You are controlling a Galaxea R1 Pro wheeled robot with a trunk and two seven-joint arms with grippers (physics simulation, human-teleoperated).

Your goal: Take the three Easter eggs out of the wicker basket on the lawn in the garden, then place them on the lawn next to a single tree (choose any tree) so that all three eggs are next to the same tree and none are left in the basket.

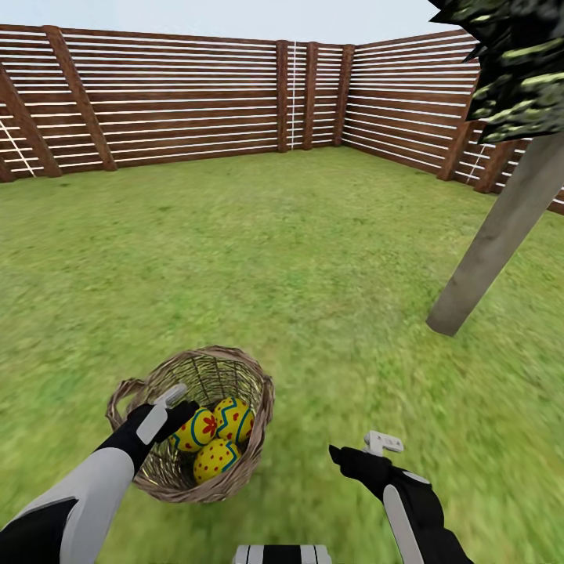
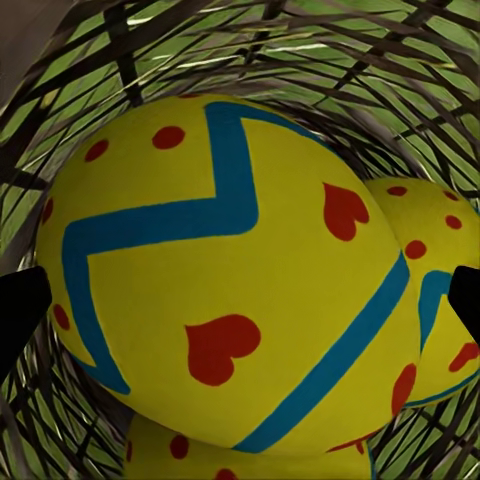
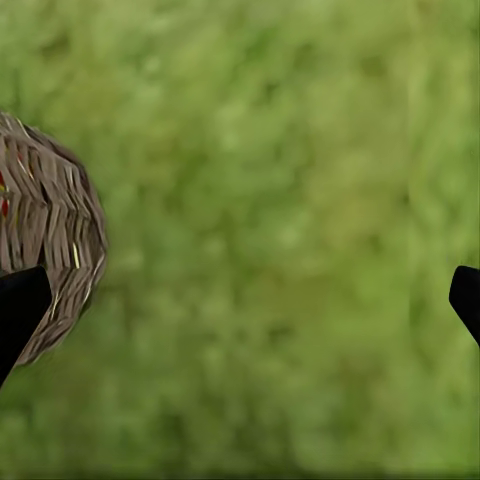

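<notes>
Left gripper (image 1: 174,401), jaws spread, straddles an Easter egg (image 2: 230,320) inside the wicker basket (image 1: 235,368), ready to clench; right gripper (image 1: 356,448) waits released over lawn (image 1: 313,274).

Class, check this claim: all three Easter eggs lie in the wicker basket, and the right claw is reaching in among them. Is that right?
Not quite: it is the left claw reaching into the wicker basket, as the head view shows. The right claw hovers over the lawn beside it. All three Easter eggs do lie inside.

Mottled green lawn (image 1: 298,258), wicker basket (image 1: 235,470) resting on it, tree (image 1: 489,251) trunk rooted beyond
</notes>
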